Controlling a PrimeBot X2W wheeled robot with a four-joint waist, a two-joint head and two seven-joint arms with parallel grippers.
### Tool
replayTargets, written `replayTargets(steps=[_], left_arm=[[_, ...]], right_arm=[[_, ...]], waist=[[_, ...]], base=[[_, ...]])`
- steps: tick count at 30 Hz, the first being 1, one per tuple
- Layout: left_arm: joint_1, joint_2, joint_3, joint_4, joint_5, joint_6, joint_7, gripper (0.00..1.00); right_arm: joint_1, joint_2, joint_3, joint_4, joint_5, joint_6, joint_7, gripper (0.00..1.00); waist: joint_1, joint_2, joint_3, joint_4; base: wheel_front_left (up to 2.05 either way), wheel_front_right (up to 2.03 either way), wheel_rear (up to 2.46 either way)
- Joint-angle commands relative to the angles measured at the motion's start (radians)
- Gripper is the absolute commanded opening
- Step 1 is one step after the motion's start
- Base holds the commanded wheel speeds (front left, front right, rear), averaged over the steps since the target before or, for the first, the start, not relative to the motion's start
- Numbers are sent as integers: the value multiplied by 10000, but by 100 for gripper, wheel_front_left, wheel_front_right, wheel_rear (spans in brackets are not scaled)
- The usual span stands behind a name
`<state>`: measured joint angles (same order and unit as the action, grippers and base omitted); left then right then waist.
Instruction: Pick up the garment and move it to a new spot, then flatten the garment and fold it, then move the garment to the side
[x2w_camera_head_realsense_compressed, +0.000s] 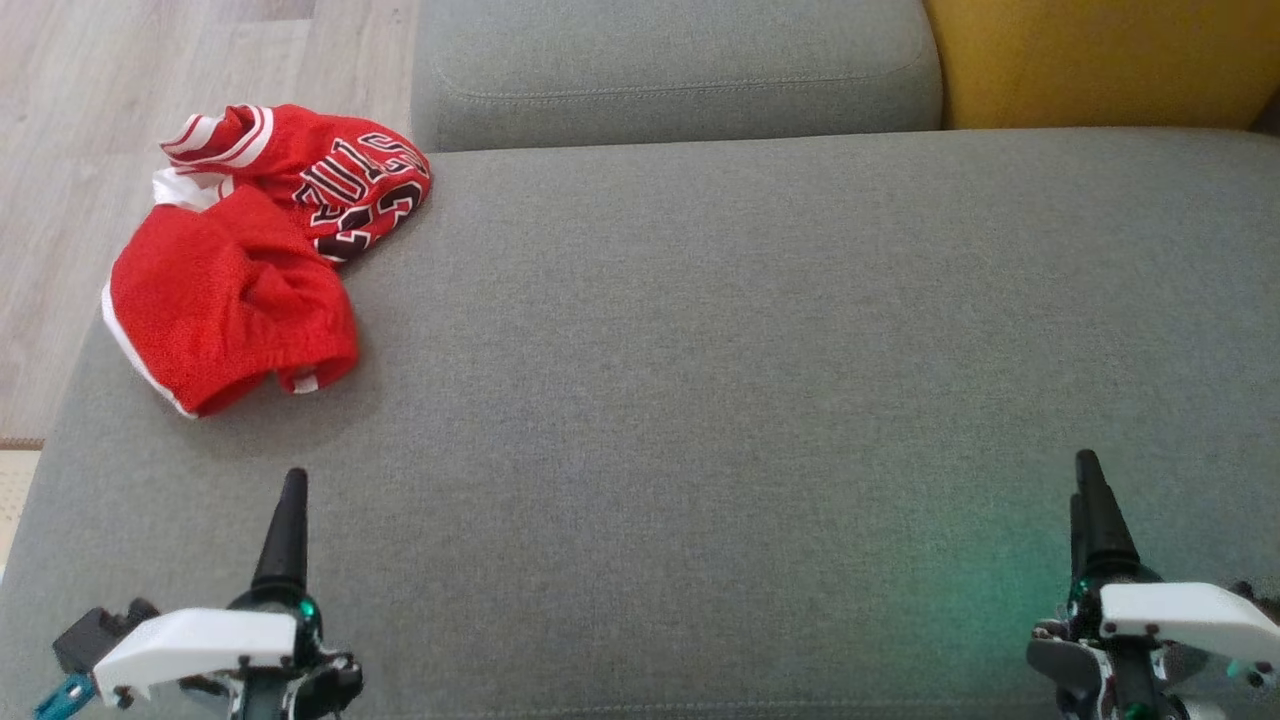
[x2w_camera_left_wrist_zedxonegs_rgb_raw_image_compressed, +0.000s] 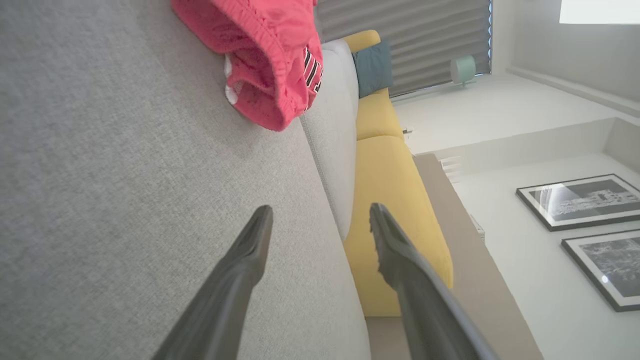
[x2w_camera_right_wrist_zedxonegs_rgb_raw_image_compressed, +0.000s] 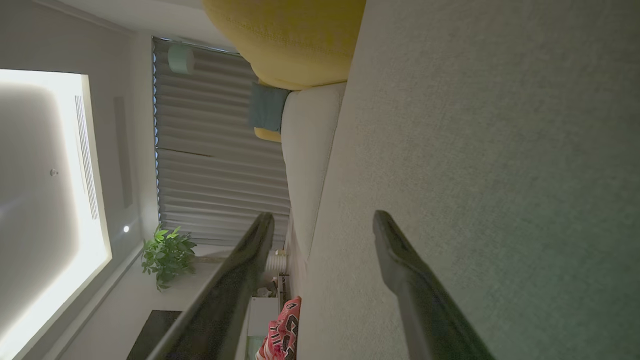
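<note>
The garment (x2w_camera_head_realsense_compressed: 350, 185), a red jersey with black white-outlined lettering, lies crumpled at the far left of the grey sofa seat (x2w_camera_head_realsense_compressed: 750, 350). Its near part is plain red with white trim. In the left wrist view the plain part (x2w_camera_left_wrist_zedxonegs_rgb_raw_image_compressed: 260, 45) is in front and only a strip of the garment's lettering (x2w_camera_left_wrist_zedxonegs_rgb_raw_image_compressed: 313, 70) peeks out behind it. The right wrist view catches the garment (x2w_camera_right_wrist_zedxonegs_rgb_raw_image_compressed: 282, 332) far off at the bottom. My left gripper (x2w_camera_head_realsense_compressed: 294, 480) (x2w_camera_left_wrist_zedxonegs_rgb_raw_image_compressed: 321, 209) hovers open and empty, near the front left. My right gripper (x2w_camera_head_realsense_compressed: 1088, 462) (x2w_camera_right_wrist_zedxonegs_rgb_raw_image_compressed: 325, 216) stands open and empty at the front right.
A grey back cushion (x2w_camera_head_realsense_compressed: 680, 70) runs along the far side of the seat, with a yellow cushion (x2w_camera_head_realsense_compressed: 1100, 60) to its right. Wooden floor (x2w_camera_head_realsense_compressed: 150, 60) lies beyond the sofa's left edge, close to the garment.
</note>
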<state>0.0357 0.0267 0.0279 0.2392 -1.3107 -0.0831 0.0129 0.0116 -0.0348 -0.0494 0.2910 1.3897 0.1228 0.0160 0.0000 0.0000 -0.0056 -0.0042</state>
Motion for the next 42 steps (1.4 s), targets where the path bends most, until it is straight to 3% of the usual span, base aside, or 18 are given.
replayTargets(steps=[1,23,42], left_arm=[[-329,107,21,-440,241,40,-90,100],[-126,203,-924,-959,4535,470,-792,100],[210,497,-1463,-1170,6830,926,-1319,100]], right_arm=[[-467,-73,113,-432,-214,22,-97,100],[-491,-94,1301,-958,-4553,37,-805,100],[-483,-110,2034,-794,-6879,48,-1337,100]], waist=[[0,0,-2,2],[0,0,-85,-46],[0,0,-221,-72]], base=[[0,0,0],[0,0,0],[0,0,0]])
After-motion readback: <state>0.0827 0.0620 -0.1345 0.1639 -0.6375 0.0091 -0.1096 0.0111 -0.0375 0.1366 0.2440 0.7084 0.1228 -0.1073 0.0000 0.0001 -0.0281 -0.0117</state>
